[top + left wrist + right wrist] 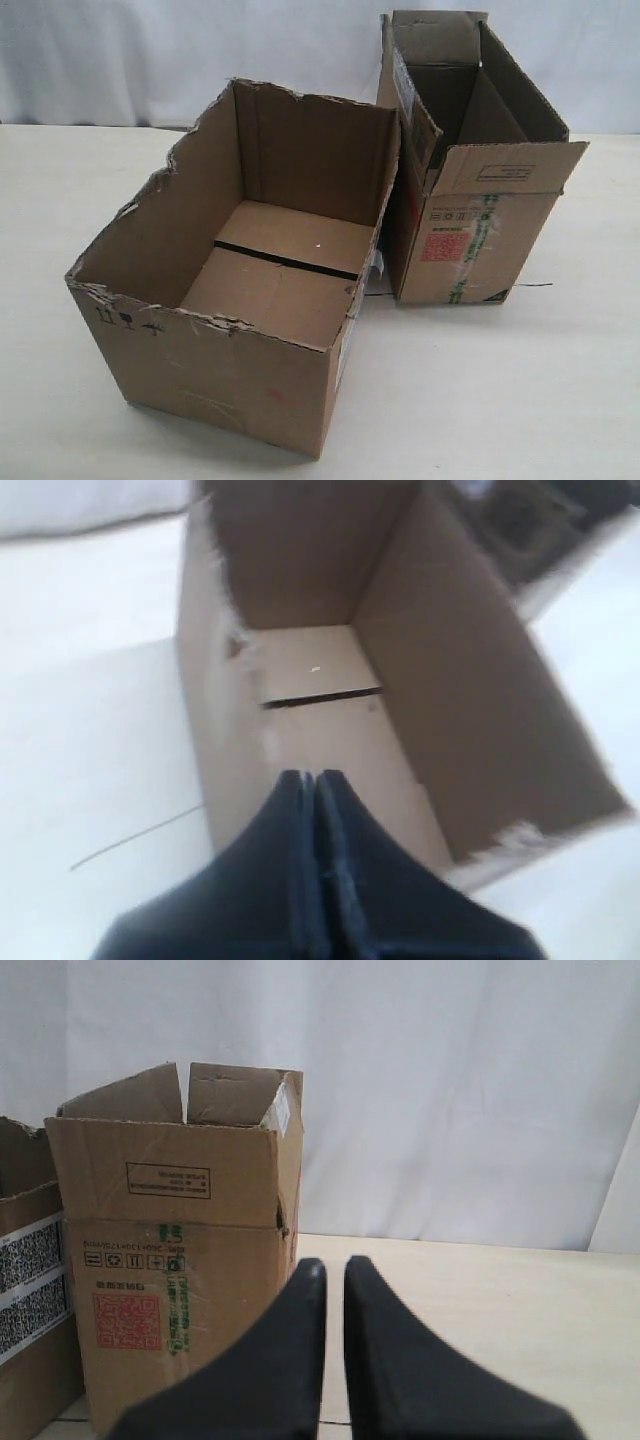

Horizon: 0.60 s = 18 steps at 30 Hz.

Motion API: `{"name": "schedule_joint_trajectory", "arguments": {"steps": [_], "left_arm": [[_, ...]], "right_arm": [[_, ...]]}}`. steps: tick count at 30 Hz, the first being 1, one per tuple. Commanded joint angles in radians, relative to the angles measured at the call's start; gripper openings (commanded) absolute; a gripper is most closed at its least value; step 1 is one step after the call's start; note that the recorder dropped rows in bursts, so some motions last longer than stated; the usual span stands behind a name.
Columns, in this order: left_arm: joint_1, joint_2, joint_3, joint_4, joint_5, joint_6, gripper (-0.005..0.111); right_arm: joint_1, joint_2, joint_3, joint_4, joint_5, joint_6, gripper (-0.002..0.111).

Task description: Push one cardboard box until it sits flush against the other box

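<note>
Left end effector (pixel 310 777) is hovering right over the open top of the cardboard box (pixel 400 710), fingers clenched tight together with nothing between them. That wrist shot is pretty blurry, but it's looking down at the box floor, where a dark slit is running across between the bottom flaps. Right end effector (pixel 335 1262) is sitting well above the tabletop (pixel 500 1310), fingers parted by just a thin gap and gripping nothing, and it's facing the other box (pixel 180 1240) from the red-label side. Neither arm is showing up in the exterior view.

The cardboard box (pixel 240 290) is sitting on the pale tabletop (pixel 520 400) toward the front left, open side up, ragged torn rim all around, with the little black handling symbols (pixel 125 320) facing the camera. The other box (pixel 470 200) is standing behind and to the right of it, taller and narrower, one flap folded down over the side carrying the red label (pixel 441 246) and the green-printed tape (pixel 478 250).

They're not flush: the two boxes are sitting at an angle to each other, with a wedge of tabletop showing between them down low. The wide one's back corner is crowding the tall one's side, but I can't tell if it's actually touching. From the right wrist, the barcode labels (pixel 30 1280) on the wide box are peeking in just beside the tall one.
</note>
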Motion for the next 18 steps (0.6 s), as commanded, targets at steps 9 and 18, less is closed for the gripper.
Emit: {"name": "schedule_joint_trajectory", "arguments": {"steps": [9,18], "left_arm": [[-0.449,-0.143,0.021,0.233,0.118,-0.044,0.000],[-0.791,-0.026,0.181,0.391,-0.097,-0.067,0.000]], "right_arm": [[-0.006,-0.003,0.004,0.003,-0.003,-0.003,0.005],[-0.006,-0.003,0.004,0.003,-0.003,-0.003,0.005]]}}
